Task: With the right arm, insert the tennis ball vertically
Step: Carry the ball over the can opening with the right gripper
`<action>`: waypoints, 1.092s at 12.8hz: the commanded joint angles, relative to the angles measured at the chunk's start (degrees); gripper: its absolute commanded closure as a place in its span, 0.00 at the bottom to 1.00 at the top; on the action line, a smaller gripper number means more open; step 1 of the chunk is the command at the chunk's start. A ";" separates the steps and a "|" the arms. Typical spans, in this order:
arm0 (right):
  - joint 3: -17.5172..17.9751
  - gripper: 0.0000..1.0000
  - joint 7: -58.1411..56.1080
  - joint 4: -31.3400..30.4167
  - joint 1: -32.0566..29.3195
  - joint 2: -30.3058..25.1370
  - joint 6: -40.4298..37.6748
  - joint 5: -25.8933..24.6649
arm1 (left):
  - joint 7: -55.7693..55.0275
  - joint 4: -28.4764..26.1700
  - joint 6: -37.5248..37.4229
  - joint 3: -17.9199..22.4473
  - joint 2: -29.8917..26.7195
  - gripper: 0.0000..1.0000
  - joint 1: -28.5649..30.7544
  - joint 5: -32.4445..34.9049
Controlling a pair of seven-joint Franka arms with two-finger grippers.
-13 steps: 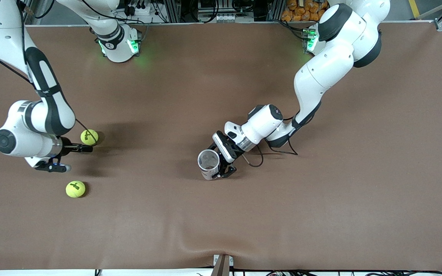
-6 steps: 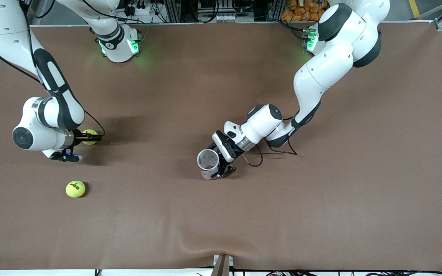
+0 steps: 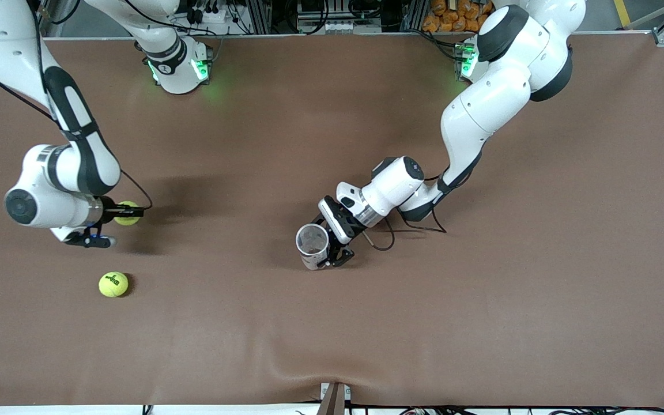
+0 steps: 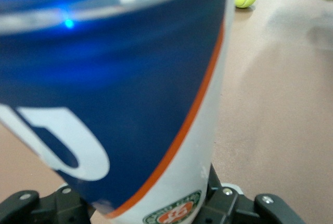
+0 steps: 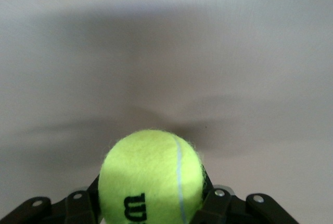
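Now that the right gripper (image 3: 127, 214) has closed on a tennis ball (image 3: 125, 212), it must travel toward three o'clock, where the left gripper (image 3: 332, 245) clamps the upright can (image 3: 313, 246).

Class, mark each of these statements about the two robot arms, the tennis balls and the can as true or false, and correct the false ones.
1. The right gripper is shut on a tennis ball. True.
2. The left gripper holds nothing. False: it grips the ball can.
3. The can's open mouth faces up. True.
4. The loose ball lies inside the can. False: it lies on the table, toward the right arm's end.
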 commanded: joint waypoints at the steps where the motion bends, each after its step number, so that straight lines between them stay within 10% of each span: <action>1: 0.79 0.72 1.10 13.10 4.37 -1.27 -11.94 1.33 | -1.05 -0.09 0.64 0.75 -0.36 0.23 -1.04 0.29; 8: 0.79 0.70 32.87 29.90 21.68 3.55 -13.03 18.63 | -0.96 0.09 0.46 0.75 -0.36 0.23 -1.04 0.02; 14: 0.79 0.67 53.91 42.05 33.03 12.79 -4.53 20.06 | -1.05 -0.09 0.46 0.75 -0.27 0.23 -1.04 0.02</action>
